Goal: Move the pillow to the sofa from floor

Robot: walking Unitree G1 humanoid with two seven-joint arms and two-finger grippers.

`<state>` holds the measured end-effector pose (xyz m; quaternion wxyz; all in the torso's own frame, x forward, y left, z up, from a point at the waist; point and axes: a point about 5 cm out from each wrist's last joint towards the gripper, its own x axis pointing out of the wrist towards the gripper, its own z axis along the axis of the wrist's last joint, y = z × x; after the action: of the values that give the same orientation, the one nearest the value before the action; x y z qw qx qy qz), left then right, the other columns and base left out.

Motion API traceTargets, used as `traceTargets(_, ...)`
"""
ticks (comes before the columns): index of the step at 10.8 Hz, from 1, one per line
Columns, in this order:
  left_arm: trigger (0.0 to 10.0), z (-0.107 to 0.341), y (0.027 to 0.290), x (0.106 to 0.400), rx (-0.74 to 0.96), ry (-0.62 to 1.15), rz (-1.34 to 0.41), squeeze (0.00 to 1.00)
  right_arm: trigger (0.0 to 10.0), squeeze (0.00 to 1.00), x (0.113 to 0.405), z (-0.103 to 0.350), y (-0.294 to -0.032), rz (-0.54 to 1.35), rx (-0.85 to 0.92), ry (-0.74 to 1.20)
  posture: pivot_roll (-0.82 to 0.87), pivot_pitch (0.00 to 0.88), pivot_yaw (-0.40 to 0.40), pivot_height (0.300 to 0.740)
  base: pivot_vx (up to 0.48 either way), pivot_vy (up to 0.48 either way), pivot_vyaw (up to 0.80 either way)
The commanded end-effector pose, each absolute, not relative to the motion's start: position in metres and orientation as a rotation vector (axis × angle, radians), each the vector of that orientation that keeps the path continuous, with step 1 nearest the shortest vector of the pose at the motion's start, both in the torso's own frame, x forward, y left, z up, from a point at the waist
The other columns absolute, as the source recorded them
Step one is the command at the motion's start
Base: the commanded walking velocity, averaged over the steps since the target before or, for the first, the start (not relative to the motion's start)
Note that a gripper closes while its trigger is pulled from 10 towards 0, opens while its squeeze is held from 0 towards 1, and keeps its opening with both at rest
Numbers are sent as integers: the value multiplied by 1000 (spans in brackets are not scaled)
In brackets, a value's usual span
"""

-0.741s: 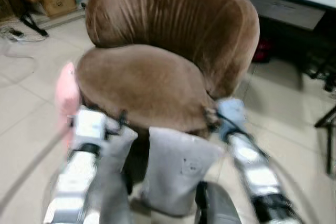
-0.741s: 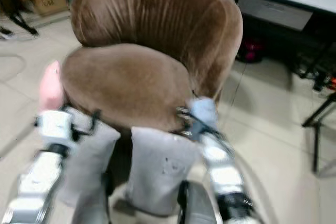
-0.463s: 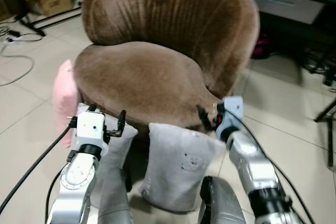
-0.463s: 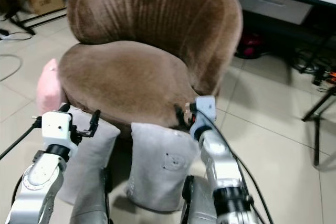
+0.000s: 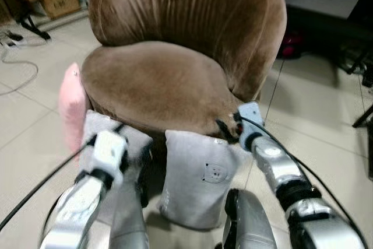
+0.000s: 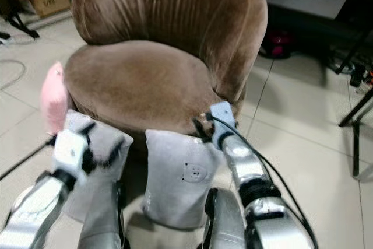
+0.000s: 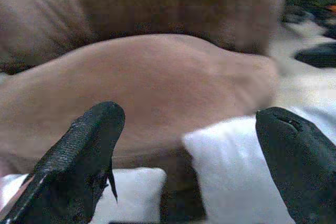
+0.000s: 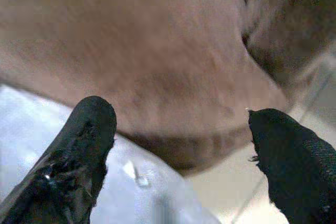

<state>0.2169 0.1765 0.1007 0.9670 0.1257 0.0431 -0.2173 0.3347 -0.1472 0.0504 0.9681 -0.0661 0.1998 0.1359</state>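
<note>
— At the foot of the sofa (image 5: 175, 74), see it? The grey pillow (image 5: 201, 176) stands upright on the floor (image 5: 315, 121), leaning on the seat's front edge, long axis up and down.

— And the arms?

— Both reach toward it. The right gripper (image 5: 228, 127) is just above the pillow's top right corner, fingers spread apart and holding nothing. The left gripper (image 5: 137, 158) sits off the pillow's left side, in front of a second grey pillow (image 5: 102, 135); its fingers (image 7: 84, 150) are also wide open and empty.

— So which is nearer?

— The right, I'd say. The pillow lies below and a little inward of its fingers, so the reach has to drop and close in.

— Anything you can't make out?

— The left arm is blurred, so I can't tell whether it touches the second pillow. The pillow's lower edge is in view between the robot's legs. A pink cushion (image 5: 71, 106) stands further left, half behind the seat.
</note>
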Motion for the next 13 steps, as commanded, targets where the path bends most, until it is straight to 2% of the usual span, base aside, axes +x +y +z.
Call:
traceTargets(1,10000,106,170,212,257,82,-522,0,10000,1000,338,50,-152,260,-146,422,165,107,-42,520,0,0,0)
traceTargets(3,10000,107,166,194,261,140,-638,0,10000,1000,337,41,-146,304,-164,518,173,176,-28,520,0,0,0)
traceTargets(4,10000,109,175,184,289,164,-599,0,10000,1000,335,37,-139,322,-312,483,186,205,-16,520,0,0,0)
traceTargets(5,10000,112,177,180,288,166,-586,0,10000,0,335,36,-140,305,-329,492,196,217,-13,520,0,0,0)
traceTargets(10,10000,119,179,159,293,213,-584,0,10000,0,337,42,-109,485,-271,460,213,253,-21,520,0,0,0)
traceTargets(13,10000,120,178,161,301,212,-571,0,10000,0,316,16,-89,561,-402,562,223,246,-20,520,0,0,0)
